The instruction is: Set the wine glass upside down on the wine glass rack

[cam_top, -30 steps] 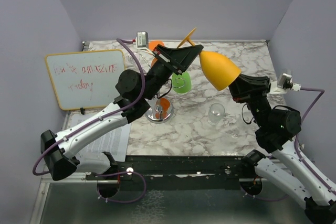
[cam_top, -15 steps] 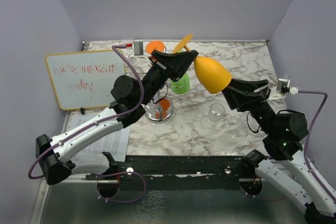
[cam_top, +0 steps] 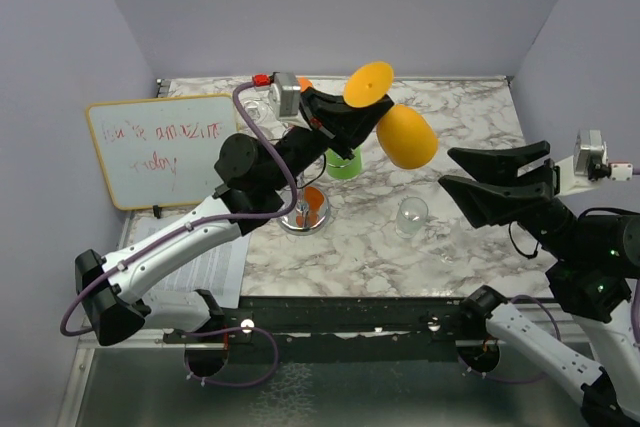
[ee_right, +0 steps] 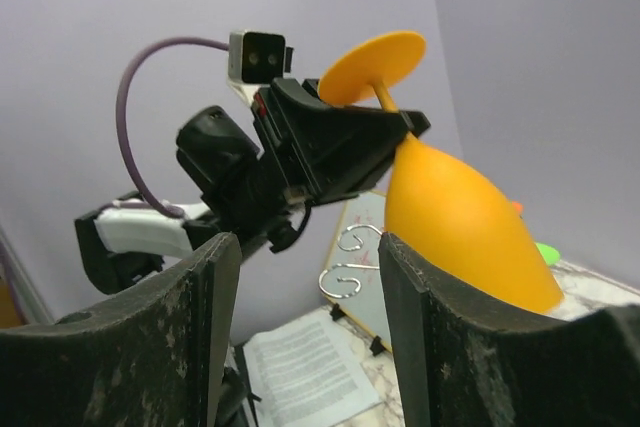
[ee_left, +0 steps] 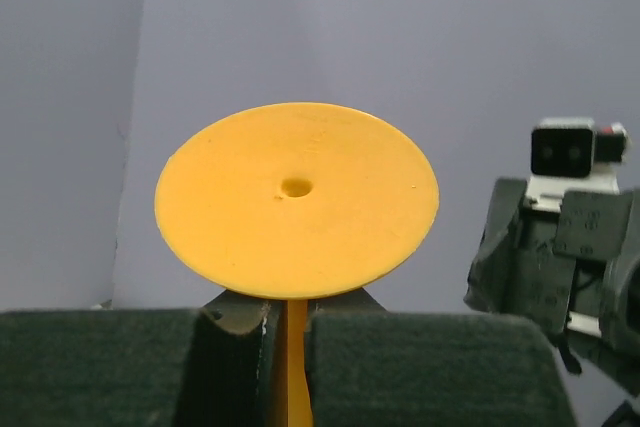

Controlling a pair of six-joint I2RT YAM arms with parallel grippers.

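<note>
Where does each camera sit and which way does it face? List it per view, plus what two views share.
Top external: above, behind the bases, looking down on the marble table; both arms show.
Left wrist: looks past the shut left gripper at the orange wine glass, foot-on; its pads show.
Right wrist: looks through the open right gripper at the left arm; its fingers show.
Shared: both wrist views show the glass.

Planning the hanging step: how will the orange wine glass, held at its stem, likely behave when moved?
The orange wine glass looks like opaque moulded plastic, so it is probably light and not brittle. The left gripper pinches only the thin stem, with the big bowl beyond it, so the glass may pivot or slip.
</note>
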